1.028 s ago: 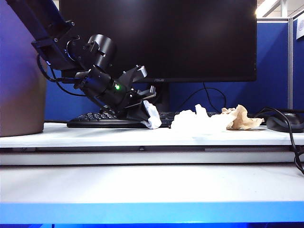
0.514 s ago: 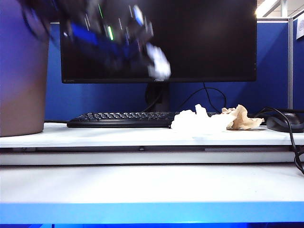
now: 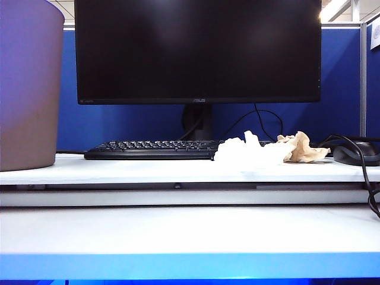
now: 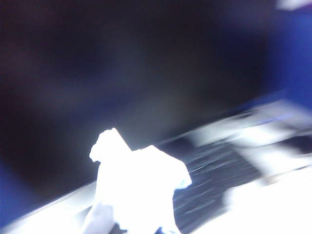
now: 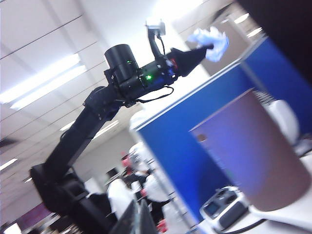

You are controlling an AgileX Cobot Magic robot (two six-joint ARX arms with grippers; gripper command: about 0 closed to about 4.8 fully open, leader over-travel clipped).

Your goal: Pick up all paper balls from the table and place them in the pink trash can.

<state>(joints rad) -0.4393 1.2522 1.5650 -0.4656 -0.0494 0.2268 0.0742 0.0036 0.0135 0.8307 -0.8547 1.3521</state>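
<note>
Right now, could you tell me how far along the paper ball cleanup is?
Nothing is visibly in the pink trash can yet. In hand: the left pincer is shut on a white paper ball, raised high in the right wrist view, out of the exterior view. Left: another white paper ball and the tan paper ball still lie on the table by the keyboard. The right pincer is shut and empty.
</note>
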